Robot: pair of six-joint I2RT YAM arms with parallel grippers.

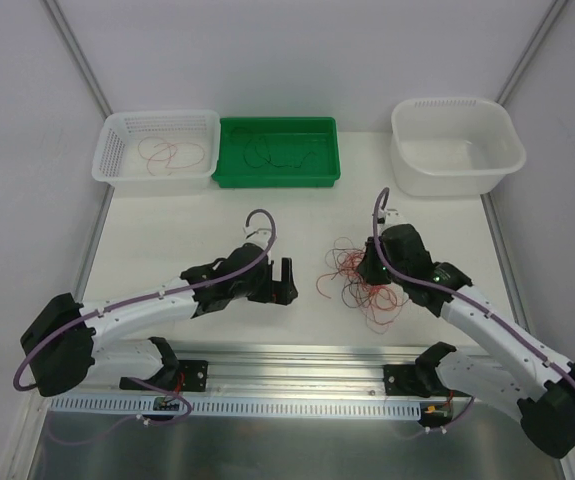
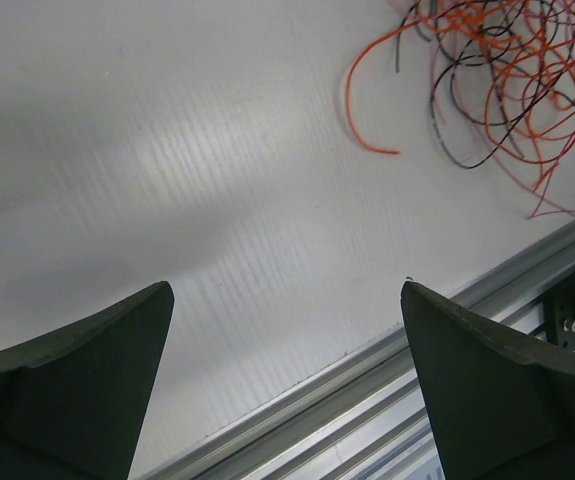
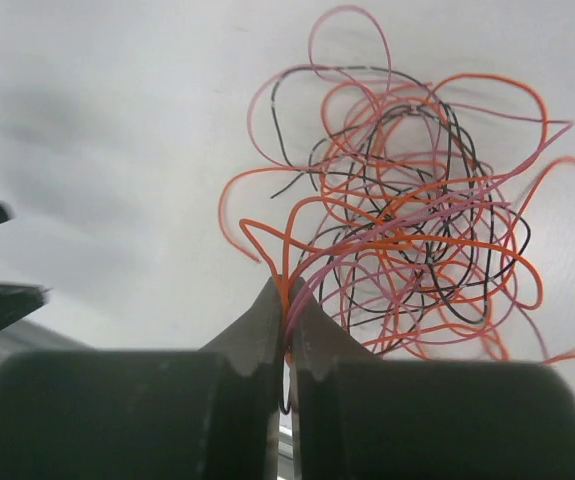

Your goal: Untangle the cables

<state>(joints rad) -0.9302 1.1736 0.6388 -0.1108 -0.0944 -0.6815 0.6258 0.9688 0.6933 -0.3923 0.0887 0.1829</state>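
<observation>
You have two tools over the surface (image 1: pixel 167 235): your right tool (image 3: pixel 285 292) is clamped on several orange and pink strands at the edge of the single tangle of cables (image 3: pixel 407 220) lying right of centre, and your left tool (image 2: pixel 287 300) hangs spread wide, well apart from it. Three bins line the far edge: one white basket (image 1: pixel 117 168) holding pinkish strands (image 1: pixel 167 155), one green tray (image 1: pixel 229 176) holding dark strands (image 1: pixel 282 152), and one white tub (image 1: pixel 507 160).
</observation>
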